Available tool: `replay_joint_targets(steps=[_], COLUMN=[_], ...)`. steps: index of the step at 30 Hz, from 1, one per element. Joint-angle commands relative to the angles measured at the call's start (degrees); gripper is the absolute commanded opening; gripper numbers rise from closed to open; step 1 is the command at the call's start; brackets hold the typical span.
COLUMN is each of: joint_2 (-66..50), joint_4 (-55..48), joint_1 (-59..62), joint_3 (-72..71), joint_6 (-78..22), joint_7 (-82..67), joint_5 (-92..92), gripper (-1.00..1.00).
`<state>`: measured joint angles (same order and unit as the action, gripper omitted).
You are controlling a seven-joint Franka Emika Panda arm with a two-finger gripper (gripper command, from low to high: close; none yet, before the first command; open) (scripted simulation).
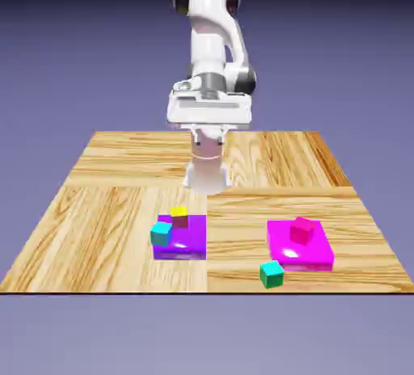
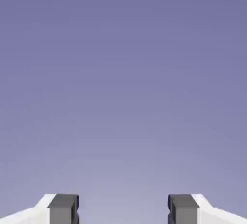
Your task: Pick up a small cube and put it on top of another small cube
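Note:
The small cube [image 1: 272, 274], dark green with a teal top, sits on the table by the near edge, just in front of the flat magenta block [image 1: 315, 252]. A small crimson cube [image 1: 302, 229] rests on that block. My gripper [image 1: 209, 123] hangs high above the table's far half, well away from every cube. In the hand view my gripper [image 2: 123, 211] is open, its grey fingertips [image 2: 62, 208] wide apart with nothing between them. Only the plain backdrop shows beyond them.
A flat purple block [image 1: 187, 244] lies toward the exterior view's left, carrying a cube with a yellow top and a dark maroon front [image 1: 180, 221], and a cyan-turquoise cube [image 1: 161, 233]. The wooden table [image 1: 97, 204] ends just beyond the green cube.

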<state>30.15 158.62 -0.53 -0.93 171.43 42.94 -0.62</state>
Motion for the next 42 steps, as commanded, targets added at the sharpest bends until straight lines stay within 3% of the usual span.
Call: replay_joint_targets(steps=[1, 42], joint_2=[-2.08, -87.21], joint_4=[-1.98, -83.06], joint_1=[0.13, 5.41], joint_3=[-0.77, -32.45], joint_6=[-2.14, -89.70], joint_7=[0.40, 16.67], joint_5=[-0.51, -21.43], gripper=[0.00, 0.00])
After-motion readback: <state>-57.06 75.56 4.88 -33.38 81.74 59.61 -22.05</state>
